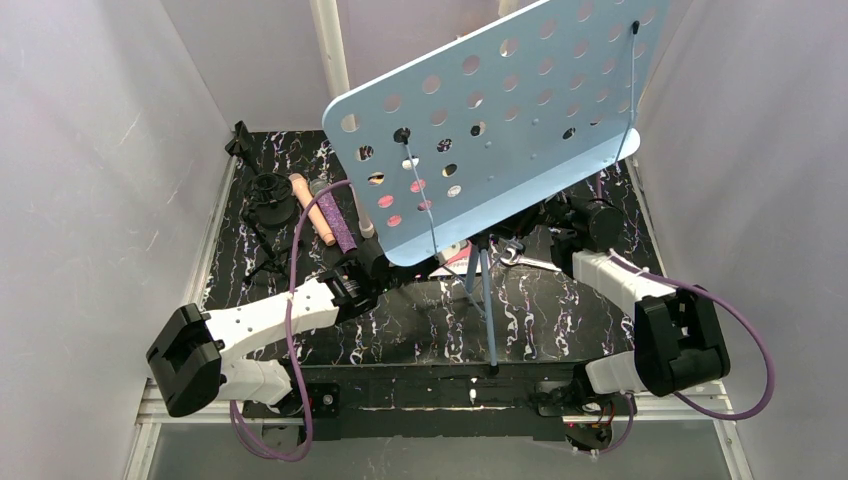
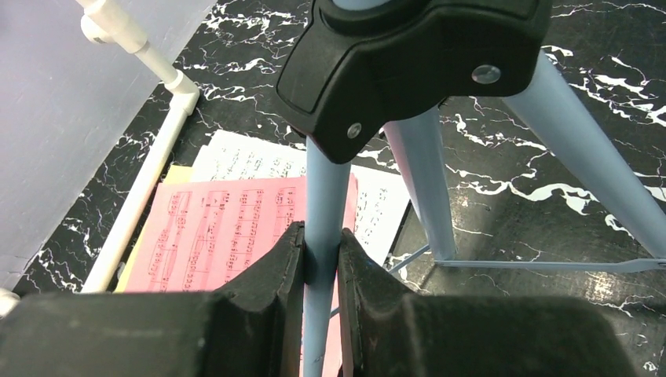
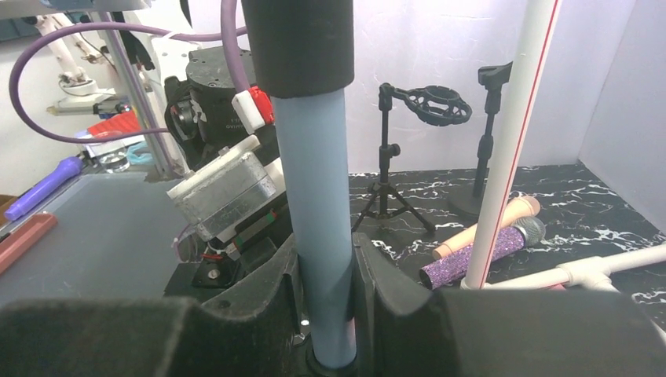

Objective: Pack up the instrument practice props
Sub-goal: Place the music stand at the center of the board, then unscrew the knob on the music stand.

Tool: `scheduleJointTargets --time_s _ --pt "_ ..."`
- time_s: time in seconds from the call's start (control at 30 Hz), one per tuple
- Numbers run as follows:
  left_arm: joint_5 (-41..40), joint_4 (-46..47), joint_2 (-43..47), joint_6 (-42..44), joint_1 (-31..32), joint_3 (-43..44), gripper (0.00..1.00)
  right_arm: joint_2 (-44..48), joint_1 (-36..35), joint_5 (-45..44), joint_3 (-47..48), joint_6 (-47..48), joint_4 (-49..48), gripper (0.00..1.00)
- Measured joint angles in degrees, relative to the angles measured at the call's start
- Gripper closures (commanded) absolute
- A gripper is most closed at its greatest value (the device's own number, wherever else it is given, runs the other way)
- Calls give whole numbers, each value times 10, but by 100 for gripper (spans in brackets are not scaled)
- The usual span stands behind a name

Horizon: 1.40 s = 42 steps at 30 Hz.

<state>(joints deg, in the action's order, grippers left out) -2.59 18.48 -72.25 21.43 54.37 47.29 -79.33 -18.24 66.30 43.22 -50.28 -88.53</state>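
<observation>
The light-blue perforated music rack [image 1: 490, 120] stands tilted over the middle of the table on its tripod legs [image 1: 487, 300]. My left gripper [image 2: 320, 239] is shut on one thin leg [image 2: 323, 188], just below the black hub [image 2: 408, 63]. My right gripper [image 3: 324, 251] is shut on the rack's thick centre pole [image 3: 314, 173]. Pink and white sheet-music pages [image 2: 212, 228] lie on the table under the legs. The peach microphone [image 1: 312, 208] and the purple glitter microphone [image 1: 338, 222] lie side by side at the back left. The black mic tripod [image 3: 385, 188] and the round-base holder [image 3: 483, 141] stand to the left of them.
White plastic pipes [image 2: 145, 173] run along the back wall, and one upright [image 3: 510, 133] rises beside the microphones. A silver wrench [image 1: 520, 258] lies under the rack's right side. Pale walls [image 1: 90, 180] close in the marbled black table on three sides.
</observation>
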Motion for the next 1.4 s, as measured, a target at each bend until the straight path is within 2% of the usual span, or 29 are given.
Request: scheduleJointTargets --time_s 0.2,0.37,0.57,0.7,0.73,0.77,0.87,0.93,1.0,1.1,1.2,1.4 --pt "17 20 6 -2 0 -18 100 31 0 -16 -39 5 0 53" --pt "26 27 8 -5 -2 -26 100 49 29 13 -82 -16 51 35" --pt "29 34 9 -20 -4 -30 100 95 45 25 -77 22 187 27" --pt "34 36 10 -32 -6 -31 100 125 59 49 -58 93 358 24" --pt "36 38 10 -37 -7 -33 100 133 62 55 -45 142 460 21" --pt "36 40 10 -40 -8 -34 100 134 68 56 -37 168 501 20" --pt "40 43 11 -55 -10 -35 100 136 75 58 60 361 811 19" --pt "42 45 11 -61 -11 -37 100 138 82 56 99 449 938 19" --pt "43 47 11 -69 -12 -37 100 149 100 52 103 494 1014 19" --pt "46 47 11 -78 -14 -38 100 171 127 50 81 486 1059 19" --pt "46 47 12 -88 -15 -38 100 193 139 43 56 433 1061 20" --pt "51 50 21 -109 -19 -46 100 247 152 28 10 217 973 24"
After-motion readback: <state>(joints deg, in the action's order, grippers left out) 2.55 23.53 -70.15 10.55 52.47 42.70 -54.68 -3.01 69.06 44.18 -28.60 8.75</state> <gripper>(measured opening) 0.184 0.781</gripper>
